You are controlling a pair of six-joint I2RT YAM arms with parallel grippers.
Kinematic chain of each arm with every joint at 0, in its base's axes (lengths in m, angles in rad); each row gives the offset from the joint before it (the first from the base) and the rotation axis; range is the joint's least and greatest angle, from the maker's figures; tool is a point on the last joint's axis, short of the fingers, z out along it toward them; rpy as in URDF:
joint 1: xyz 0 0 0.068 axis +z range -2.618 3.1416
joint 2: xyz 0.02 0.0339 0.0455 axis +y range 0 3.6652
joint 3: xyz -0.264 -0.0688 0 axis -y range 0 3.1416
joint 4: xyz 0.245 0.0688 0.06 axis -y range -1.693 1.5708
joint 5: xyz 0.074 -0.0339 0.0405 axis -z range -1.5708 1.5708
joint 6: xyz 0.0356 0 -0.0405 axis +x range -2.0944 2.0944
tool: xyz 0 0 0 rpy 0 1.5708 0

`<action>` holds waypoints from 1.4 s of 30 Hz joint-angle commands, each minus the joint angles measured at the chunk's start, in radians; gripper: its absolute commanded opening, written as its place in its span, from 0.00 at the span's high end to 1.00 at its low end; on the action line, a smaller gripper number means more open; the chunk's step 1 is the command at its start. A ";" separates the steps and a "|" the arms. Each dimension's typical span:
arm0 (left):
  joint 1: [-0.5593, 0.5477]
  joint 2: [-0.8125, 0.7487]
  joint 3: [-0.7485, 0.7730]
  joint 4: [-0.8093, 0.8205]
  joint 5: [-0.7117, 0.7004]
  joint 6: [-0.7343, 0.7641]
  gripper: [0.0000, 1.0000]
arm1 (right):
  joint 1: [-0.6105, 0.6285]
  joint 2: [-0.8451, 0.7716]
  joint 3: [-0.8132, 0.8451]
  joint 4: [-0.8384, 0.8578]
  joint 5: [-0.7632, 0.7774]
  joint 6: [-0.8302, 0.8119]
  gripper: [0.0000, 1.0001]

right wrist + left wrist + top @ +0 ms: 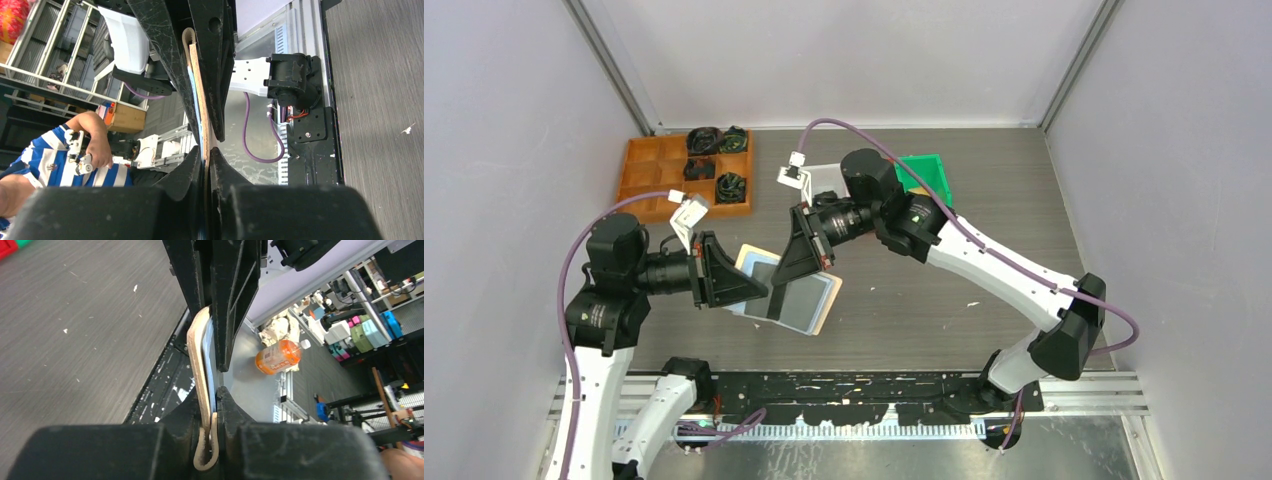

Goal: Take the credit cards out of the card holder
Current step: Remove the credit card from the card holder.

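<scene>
Top external: card holder [809, 318] spread open, pale blue inside facing up, held above the grey table [944, 310]. Shows grey see-through pockets [804, 300] in both halves. Pinched at the left edge by left gripper [758, 292] and from the far side by right gripper [777, 300], both clamped on it. Left wrist: edge-on, tan fold squeezed between the jaws. Right wrist: likewise, thin edge nipped tight. Farther out: wooden tray [636, 152] far left, green bin [932, 172] beyond.
</scene>
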 commanded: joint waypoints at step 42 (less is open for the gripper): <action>0.003 0.015 -0.135 0.582 -0.296 -0.612 1.00 | -0.105 -0.129 -0.432 0.814 0.192 0.524 0.49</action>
